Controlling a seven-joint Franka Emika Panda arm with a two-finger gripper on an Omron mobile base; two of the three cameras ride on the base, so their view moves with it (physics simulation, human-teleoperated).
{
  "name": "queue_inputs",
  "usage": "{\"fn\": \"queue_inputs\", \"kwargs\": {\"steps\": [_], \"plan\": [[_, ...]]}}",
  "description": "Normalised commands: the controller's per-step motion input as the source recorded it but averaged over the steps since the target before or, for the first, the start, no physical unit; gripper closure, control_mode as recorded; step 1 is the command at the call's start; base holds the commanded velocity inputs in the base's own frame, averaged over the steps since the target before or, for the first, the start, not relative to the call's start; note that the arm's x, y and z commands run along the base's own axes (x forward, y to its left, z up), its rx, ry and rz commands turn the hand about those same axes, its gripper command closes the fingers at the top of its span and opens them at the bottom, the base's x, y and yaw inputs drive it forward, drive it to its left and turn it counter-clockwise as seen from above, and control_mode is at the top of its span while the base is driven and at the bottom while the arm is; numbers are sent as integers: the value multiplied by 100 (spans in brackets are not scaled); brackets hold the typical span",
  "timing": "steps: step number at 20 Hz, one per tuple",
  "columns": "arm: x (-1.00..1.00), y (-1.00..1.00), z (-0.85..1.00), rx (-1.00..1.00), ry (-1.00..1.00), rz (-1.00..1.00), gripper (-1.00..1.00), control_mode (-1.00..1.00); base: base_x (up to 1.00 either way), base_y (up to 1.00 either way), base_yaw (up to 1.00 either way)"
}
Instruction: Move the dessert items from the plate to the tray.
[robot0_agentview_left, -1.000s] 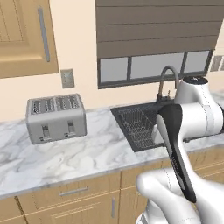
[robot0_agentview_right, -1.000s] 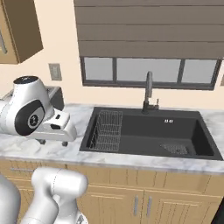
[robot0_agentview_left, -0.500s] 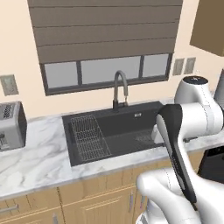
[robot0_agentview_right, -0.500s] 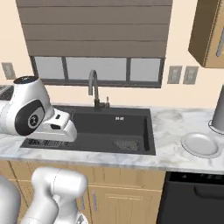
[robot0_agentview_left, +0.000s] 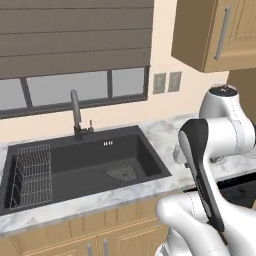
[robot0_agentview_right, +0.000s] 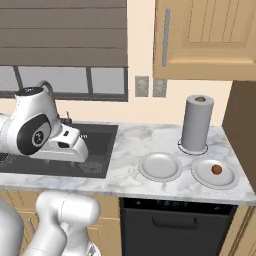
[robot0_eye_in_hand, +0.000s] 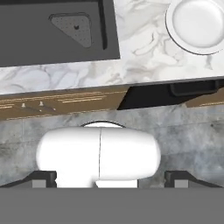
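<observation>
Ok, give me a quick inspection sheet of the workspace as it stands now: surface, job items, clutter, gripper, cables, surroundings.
Surface: marble counter with a dark sink set into it; a wire rack sits at the sink's left end.
Job's things: brown ball on the right plate; the plate beside it is bare. Tray and cupcake piece: nothing seen.
Clutter: paper towel roll upright behind the plates.
Gripper: gripper open, holding nothing, looking down at the counter edge and floor.
Cables: nothing seen.
Surroundings: faucet, window with blind, wall outlets, upper cabinet, dark appliance front under the counter.
</observation>
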Motion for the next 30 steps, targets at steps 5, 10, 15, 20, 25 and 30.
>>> {"fn": "queue_inputs", "kwargs": {"steps": [5,10,15,20,25,30], "plan": [[0,0,0,0,0,0,-100,100,5,-71,0],[0,0,0,0,0,0,-100,100,26,-67,0],[0,0,0,0,0,0,-100,100,27,-56,0],[0,0,0,0,0,0,-100,100,16,-62,0],[0,0,0,0,0,0,-100,100,11,-45,0],[0,0,0,0,0,0,-100,100,3,-2,0]]}}
